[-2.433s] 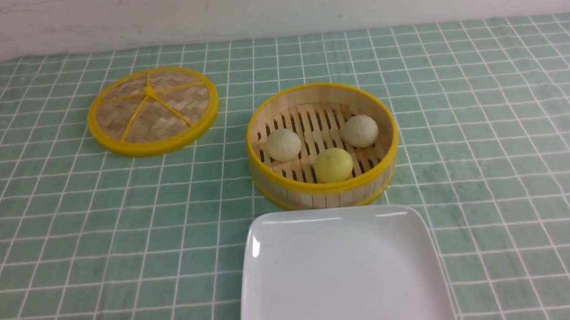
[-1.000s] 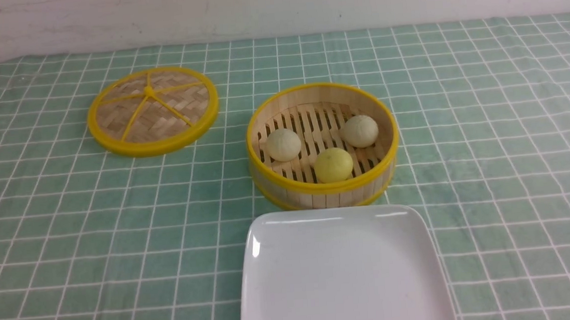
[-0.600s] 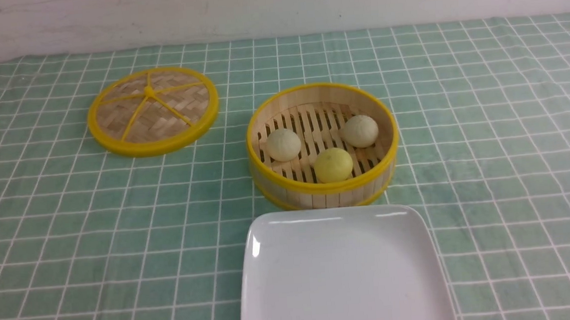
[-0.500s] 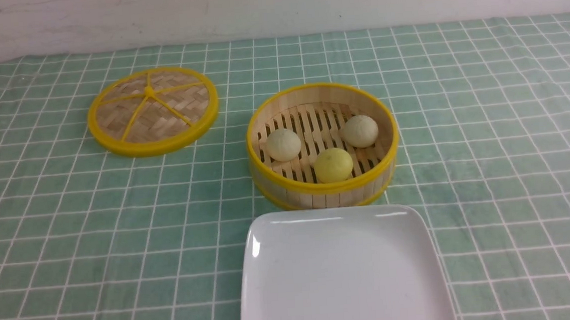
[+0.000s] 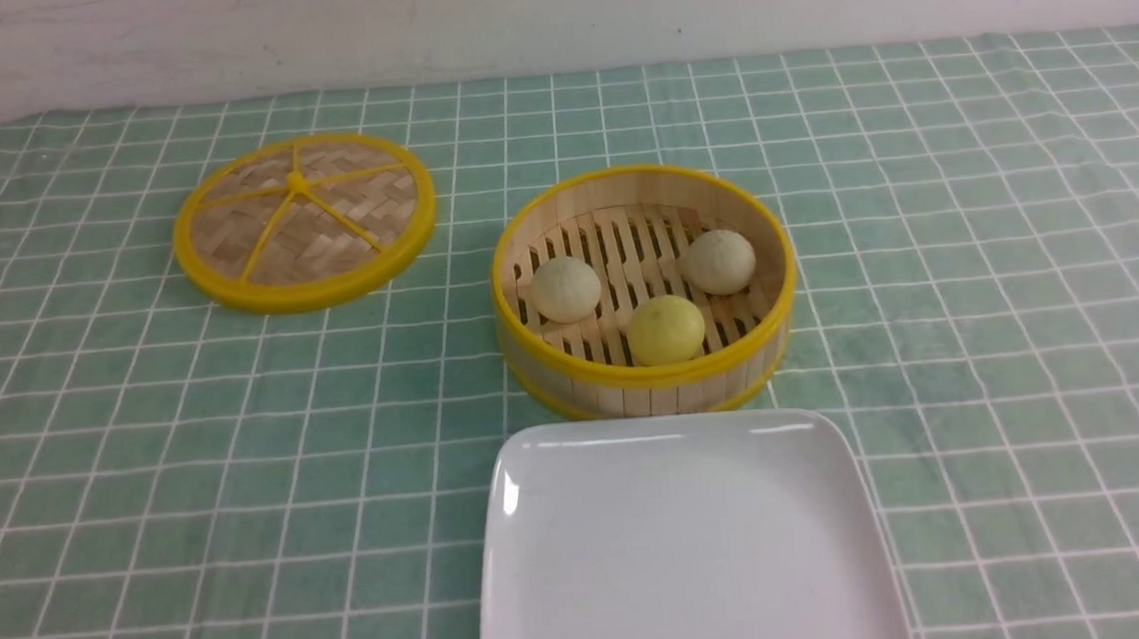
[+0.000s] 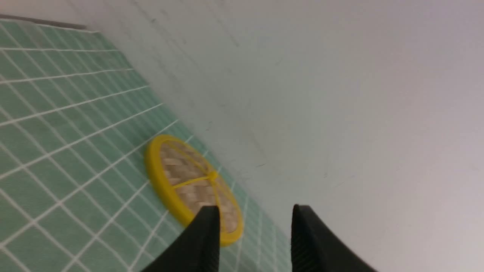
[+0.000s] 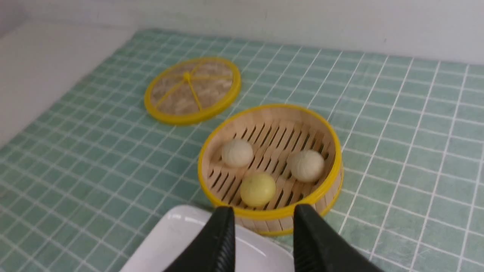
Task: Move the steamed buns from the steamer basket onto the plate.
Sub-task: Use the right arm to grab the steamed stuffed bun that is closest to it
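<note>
The steamer basket (image 5: 649, 379) stands mid-table and holds three steamed buns: a pale one (image 5: 566, 289) on the left, a pale one (image 5: 718, 261) on the right, and a yellow one (image 5: 666, 329) in front. Just in front of it lies the white plate (image 5: 686, 552), bare. Neither gripper shows in the front view. In the right wrist view, my right gripper (image 7: 263, 207) hangs open above the plate (image 7: 177, 238), with the basket (image 7: 264, 117) and the yellow bun (image 7: 258, 189) beyond its tips. My left gripper (image 6: 254, 207) is open and empty, off to the left.
The flat woven lid (image 5: 304, 221) with a yellow rim lies on the green checked cloth, left of and behind the basket. It also shows just beyond the left fingers (image 6: 206, 241). A white wall runs along the table's far edge.
A dark part of the left arm and its cable, at the front view's lower left corner a second ago, has gone out of that view. Buns, basket and plate have not moved.
</note>
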